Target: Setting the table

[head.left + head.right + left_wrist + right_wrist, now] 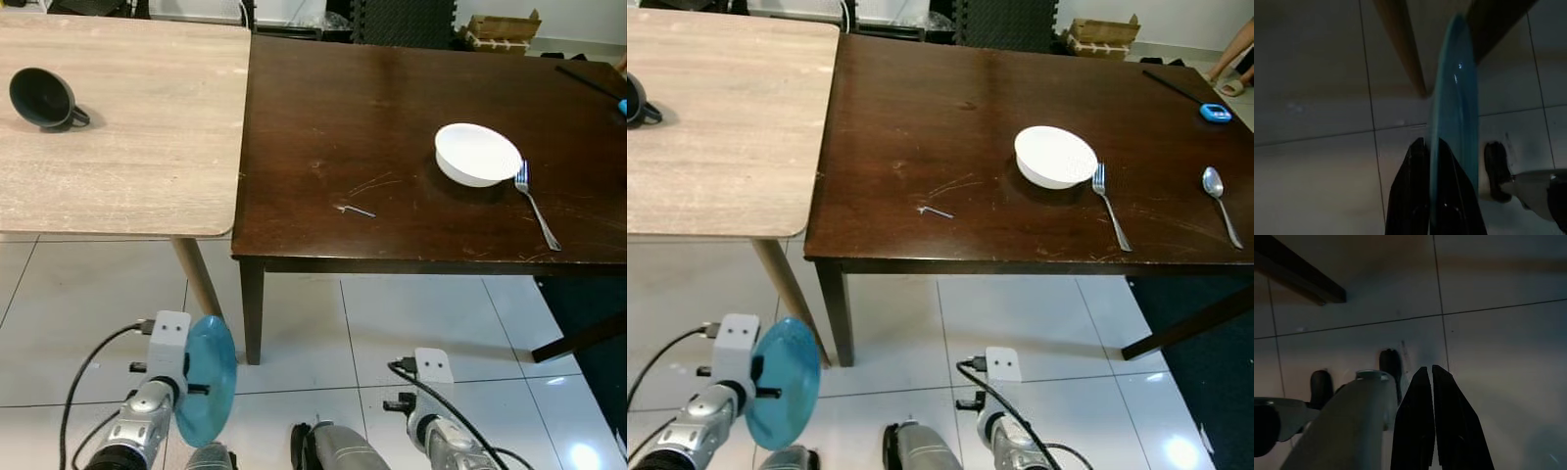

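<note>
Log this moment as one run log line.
left tool: shut on blue plate, high over floor | right tool: shut, idle | dark table: white bowl, fork

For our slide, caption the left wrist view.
Left gripper fingers clamp a blue plate edge-on above the tiled floor.

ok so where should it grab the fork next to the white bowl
The fork lies flat on the dark table, tines toward the far side, close beside the white bowl. Probably best pinched across the bare handle near the table's front edge, from above, away from the bowl.
</note>
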Controlling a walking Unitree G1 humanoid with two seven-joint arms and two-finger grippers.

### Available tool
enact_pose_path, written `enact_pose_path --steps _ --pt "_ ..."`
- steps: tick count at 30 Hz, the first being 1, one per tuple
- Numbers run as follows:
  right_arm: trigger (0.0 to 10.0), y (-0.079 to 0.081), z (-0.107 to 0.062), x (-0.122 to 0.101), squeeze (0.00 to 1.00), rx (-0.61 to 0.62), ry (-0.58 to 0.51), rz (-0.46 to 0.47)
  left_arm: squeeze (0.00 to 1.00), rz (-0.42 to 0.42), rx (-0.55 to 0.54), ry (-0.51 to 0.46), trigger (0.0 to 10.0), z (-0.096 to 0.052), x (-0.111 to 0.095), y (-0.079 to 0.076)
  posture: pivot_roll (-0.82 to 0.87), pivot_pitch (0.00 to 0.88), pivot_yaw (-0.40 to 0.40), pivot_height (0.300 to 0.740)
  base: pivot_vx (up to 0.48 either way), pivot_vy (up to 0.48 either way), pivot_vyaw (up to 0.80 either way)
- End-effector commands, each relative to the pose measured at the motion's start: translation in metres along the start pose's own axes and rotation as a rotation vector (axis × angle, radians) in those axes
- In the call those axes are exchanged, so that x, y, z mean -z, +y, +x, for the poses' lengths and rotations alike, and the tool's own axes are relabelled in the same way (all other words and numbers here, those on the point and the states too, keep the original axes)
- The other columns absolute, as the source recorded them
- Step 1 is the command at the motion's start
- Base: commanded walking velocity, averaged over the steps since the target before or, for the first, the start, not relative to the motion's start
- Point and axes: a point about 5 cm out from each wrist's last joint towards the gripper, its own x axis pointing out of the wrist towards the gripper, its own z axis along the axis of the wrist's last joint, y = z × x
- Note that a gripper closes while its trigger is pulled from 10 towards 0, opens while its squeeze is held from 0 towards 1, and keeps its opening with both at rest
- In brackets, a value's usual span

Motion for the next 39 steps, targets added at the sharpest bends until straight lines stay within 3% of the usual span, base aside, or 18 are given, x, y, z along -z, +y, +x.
enact_pose_path --steps 1,10,13,16,25,30,35,39 --pt "10.0 -0.001 -0.002 0.009 0.0 0.005 0.035 0.004 0.0 -0.002 -0.026 0.064 10.0 -0.002 0.016 0.0 0.06 0.074 -0.045 0.74 0.0 0.0 0.0" --pt "10.0 -0.001 -0.002 0.011 0.0 -0.001 0.047 -0.015 0.0 -0.018 -0.012 0.017 10.0 0.002 0.011 -0.008 0.06 0.067 -0.048 0.74 0.0 0.213 0.0" --pt "10.0 -0.004 -0.003 0.012 0.0 0.007 0.051 -0.021 0.0 -0.084 -0.001 0.017 10.0 0.001 0.013 -0.01 0.06 0.064 -0.041 0.74 0.0 0.0 0.0" --pt "10.0 -0.004 -0.003 0.013 0.0 0.005 0.055 -0.029 0.0 -0.098 -0.018 0.03 10.0 0.001 0.016 -0.009 0.06 0.061 -0.039 0.74 0.0 0.0 0.0" --pt "10.0 -0.005 -0.004 0.015 0.0 0.004 0.062 -0.04 0.0 -0.042 0.024 0.019 10.0 0.001 0.019 -0.016 0.06 0.063 -0.039 0.74 0.0 0.0 0.0" --pt "10.0 -0.006 -0.004 0.016 0.0 0.0 0.068 -0.057 0.0 -0.045 0.02 0.023 10.0 0.0 0.021 -0.017 0.06 0.062 -0.033 0.74 0.0 0.0 0.0" --pt "10.0 -0.011 -0.006 0.02 0.0 0.008 0.081 -0.059 0.0 -0.071 -0.05 0.046 10.0 -0.002 0.029 -0.007 0.05 0.046 -0.028 0.74 0.0 0.0 0.0" --pt "10.0 -0.013 -0.007 0.022 0.0 0.014 0.089 -0.058 0.0 -0.09 -0.016 0.044 10.0 -0.002 0.029 -0.009 0.05 0.044 -0.027 0.74 0.0 0.0 0.0"
